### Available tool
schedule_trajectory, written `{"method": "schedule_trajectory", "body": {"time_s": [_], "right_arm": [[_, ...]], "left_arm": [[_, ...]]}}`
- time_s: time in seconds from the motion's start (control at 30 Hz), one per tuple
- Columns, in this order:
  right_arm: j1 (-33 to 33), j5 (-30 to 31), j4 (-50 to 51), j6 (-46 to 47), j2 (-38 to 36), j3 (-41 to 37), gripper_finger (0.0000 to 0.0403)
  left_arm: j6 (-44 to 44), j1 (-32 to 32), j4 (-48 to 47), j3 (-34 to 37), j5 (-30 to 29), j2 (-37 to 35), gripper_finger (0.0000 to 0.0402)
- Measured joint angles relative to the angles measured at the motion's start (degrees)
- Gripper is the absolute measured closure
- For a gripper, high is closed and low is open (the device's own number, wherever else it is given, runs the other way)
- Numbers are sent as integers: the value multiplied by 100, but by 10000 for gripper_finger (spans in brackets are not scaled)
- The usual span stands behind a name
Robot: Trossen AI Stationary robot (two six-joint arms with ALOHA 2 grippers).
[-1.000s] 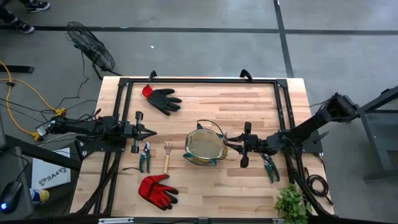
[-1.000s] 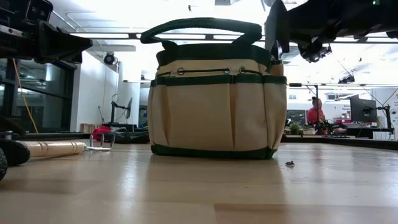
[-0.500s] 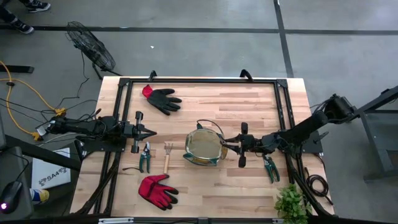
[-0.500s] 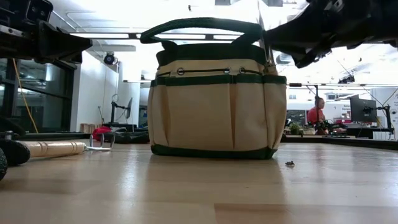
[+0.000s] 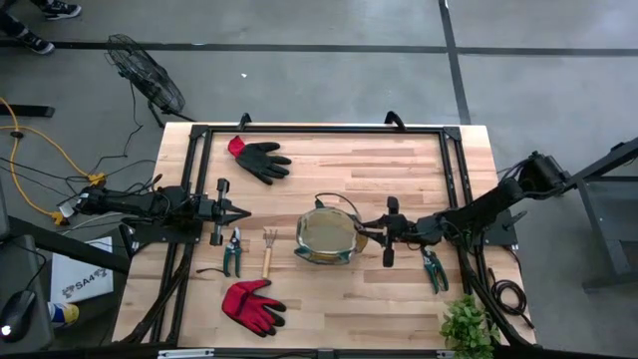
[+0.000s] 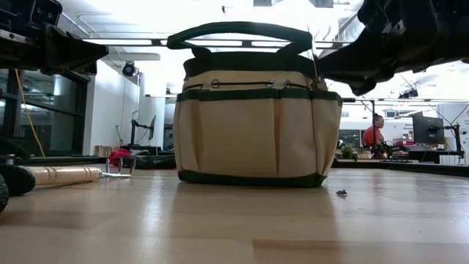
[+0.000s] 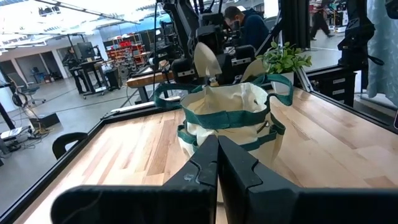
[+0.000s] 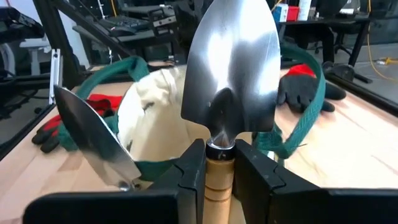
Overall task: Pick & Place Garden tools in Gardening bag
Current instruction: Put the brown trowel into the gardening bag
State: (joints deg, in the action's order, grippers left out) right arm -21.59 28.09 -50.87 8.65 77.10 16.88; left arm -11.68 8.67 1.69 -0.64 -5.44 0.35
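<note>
**Gardening bag waits mid-surface as a trowel hangs at its rim**

The gardening bag point(image 5: 327, 237) stands upright near the middle of the surface point(image 5: 379, 170), a round tan fabric tote with dark green banding, stitched outer pockets and thin loop handles arching over its open mouth. The right tool point(image 8: 219, 163) is clamped on the pale wooden handle of a trowel point(image 8: 231, 68), just below the metal collar, with the polished, spoon-shaped silver blade pointing up. A second trowel point(image 8: 93, 134) already leans inside against the rim, blade up.

To place this one well, I judge the handle should travel clear over the green rim and between the loop handles before release, since the soft fabric wall can fold or catch a tip. Lowering it handle-first into the open cream interior, away from the leaning trowel, should keep metal from knocking metal. Letting go low would keep the light bag from tipping.

The left tool point(image 7: 217, 163) is fully closed and empty, hovering at the left side of the surface, pointed at the bag.

Not yet bagged: a black-and-red glove point(image 5: 259, 158) near the far edge, a red glove point(image 5: 252, 304) near the front, green-handled pruners point(image 5: 232, 251) and a wooden-handled fork point(image 5: 268, 250) left of the bag, and another pair of pruners point(image 5: 434, 269) to its right.
</note>
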Motion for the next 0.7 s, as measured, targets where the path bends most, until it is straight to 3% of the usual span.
{"method": "schedule_trajectory", "body": {"time_s": [0.43,0.7], "right_arm": [[641,-700,-39,-298,-2,-211,340],[506,-723,146,-291,-3,-209,338]], "left_arm": [[0,0,0,0,-4,-2,402],[0,0,-1,0,-6,-1,402]]}}
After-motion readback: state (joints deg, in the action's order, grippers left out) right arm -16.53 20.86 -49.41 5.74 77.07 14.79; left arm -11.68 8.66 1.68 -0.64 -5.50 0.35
